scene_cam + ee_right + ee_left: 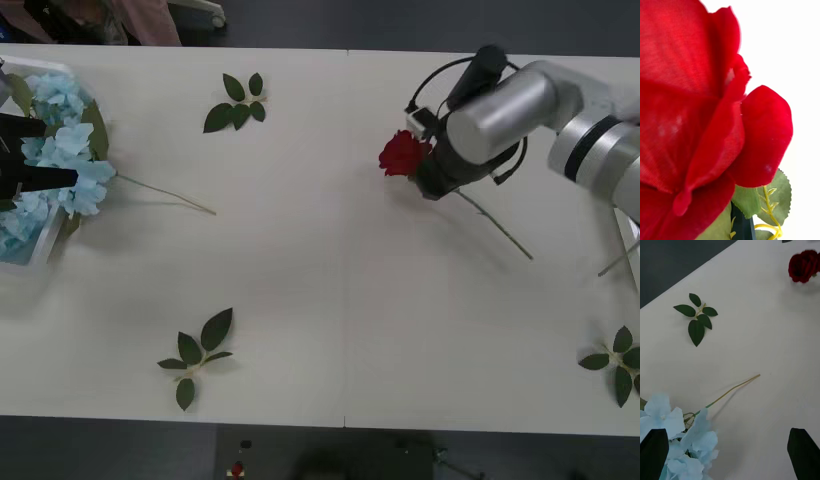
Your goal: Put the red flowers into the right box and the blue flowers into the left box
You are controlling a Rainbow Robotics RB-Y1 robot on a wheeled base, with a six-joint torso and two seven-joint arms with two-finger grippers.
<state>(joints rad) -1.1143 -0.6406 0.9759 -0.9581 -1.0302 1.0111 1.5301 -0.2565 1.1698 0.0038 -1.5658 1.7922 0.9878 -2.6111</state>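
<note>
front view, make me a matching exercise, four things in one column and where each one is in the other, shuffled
Things:
1. red flower
2. blue flowers
3. right tool
4. left tool

Places or states:
A. open, hovering over the pale blue blooms
B. heaped at the table's left edge, one stem trailing onto the table
C. right of centre, closed on the rose just under its bloom
D. held off the table, stem slanting down to the right

Pairs: 1-D, 2-B, 3-C, 4-A
</note>
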